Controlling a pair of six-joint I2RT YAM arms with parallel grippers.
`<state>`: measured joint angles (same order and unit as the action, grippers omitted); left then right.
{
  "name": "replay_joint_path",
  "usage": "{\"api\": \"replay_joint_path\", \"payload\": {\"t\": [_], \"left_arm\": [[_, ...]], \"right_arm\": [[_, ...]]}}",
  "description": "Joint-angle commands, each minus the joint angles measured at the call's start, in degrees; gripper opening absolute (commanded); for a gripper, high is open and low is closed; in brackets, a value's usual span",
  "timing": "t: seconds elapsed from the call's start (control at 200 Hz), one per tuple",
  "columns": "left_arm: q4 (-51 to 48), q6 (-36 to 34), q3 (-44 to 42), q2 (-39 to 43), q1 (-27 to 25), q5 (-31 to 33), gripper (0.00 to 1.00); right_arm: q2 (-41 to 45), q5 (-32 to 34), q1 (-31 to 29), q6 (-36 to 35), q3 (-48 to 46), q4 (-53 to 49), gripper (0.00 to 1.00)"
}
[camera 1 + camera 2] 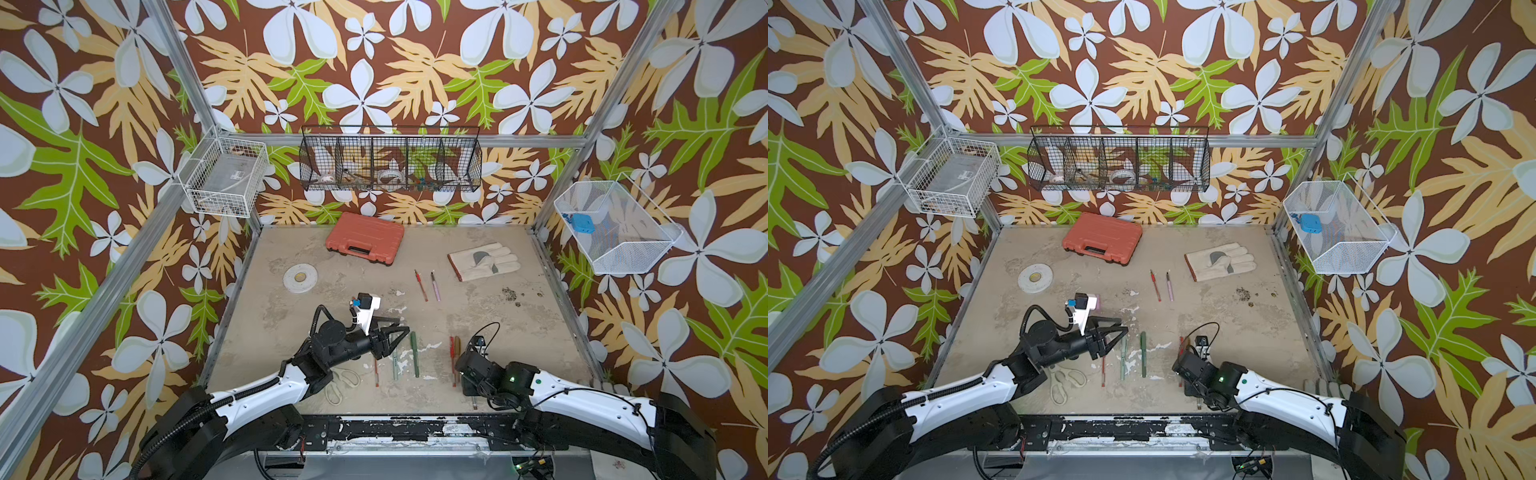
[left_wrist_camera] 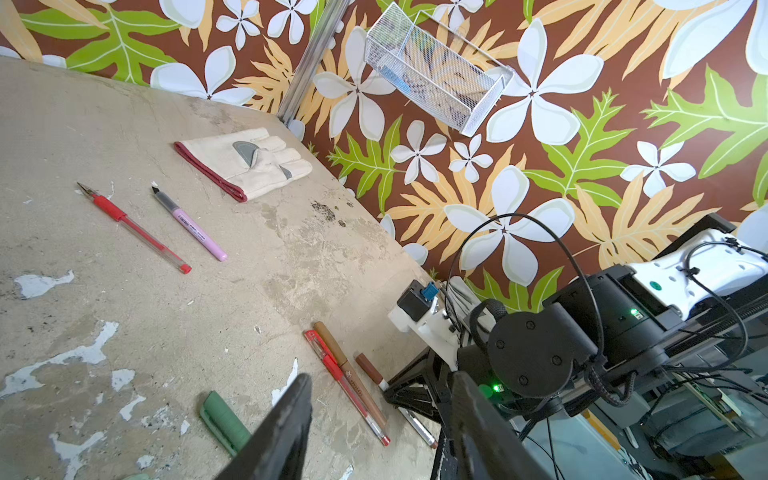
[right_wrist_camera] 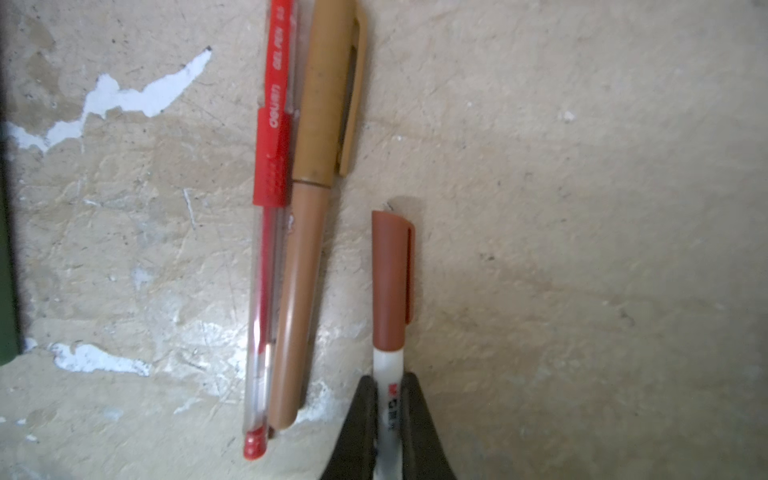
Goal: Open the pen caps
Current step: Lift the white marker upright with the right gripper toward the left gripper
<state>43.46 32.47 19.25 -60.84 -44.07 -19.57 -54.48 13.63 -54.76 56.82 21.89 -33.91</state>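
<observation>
My right gripper (image 3: 389, 399) is shut on the white barrel of a pen whose brown pen cap (image 3: 390, 282) sticks out ahead of the jaws, low over the table. Beside it lie a red gel pen (image 3: 270, 249) and a brown pen with a gold cap (image 3: 328, 91), touching each other. My left gripper (image 1: 400, 326) hangs open and empty above a dark green capped pen (image 1: 414, 353), a pale green pen (image 1: 395, 365) and a thin red pen (image 1: 376, 372). Farther back lie an uncapped red pen (image 1: 420, 284) and an uncapped pink pen (image 1: 434, 286).
White-handled scissors (image 1: 343, 384) lie under the left arm. An orange tool case (image 1: 365, 237), a work glove (image 1: 484, 262) and a tape roll (image 1: 300, 278) sit toward the back. Wire baskets (image 1: 390, 164) hang on the walls.
</observation>
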Motion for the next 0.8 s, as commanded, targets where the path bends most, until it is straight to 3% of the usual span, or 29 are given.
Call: {"api": "replay_joint_path", "payload": {"t": [0.0,0.15,0.345,0.565,0.796], "left_arm": [[1.10,-0.16,0.04,0.51,-0.05,-0.38,0.55],[-0.50,0.04,0.04,3.31,-0.05,0.76,0.56],[-1.56,0.87,-1.54,10.38,-0.05,3.62,0.59],[-3.88,2.69,-0.93,15.59,0.62,11.08,0.66],[-1.78,5.72,6.97,8.61,2.90,8.43,0.66]], "right_arm": [[1.50,3.78,0.01,0.24,2.59,-1.38,0.09],[3.59,9.65,0.10,-4.26,10.02,-1.47,0.09],[3.68,11.54,0.88,-19.02,18.65,6.71,0.08],[4.42,-4.07,5.02,-37.14,22.12,24.12,0.08],[3.27,-24.32,12.92,-40.72,20.95,37.96,0.09]]}}
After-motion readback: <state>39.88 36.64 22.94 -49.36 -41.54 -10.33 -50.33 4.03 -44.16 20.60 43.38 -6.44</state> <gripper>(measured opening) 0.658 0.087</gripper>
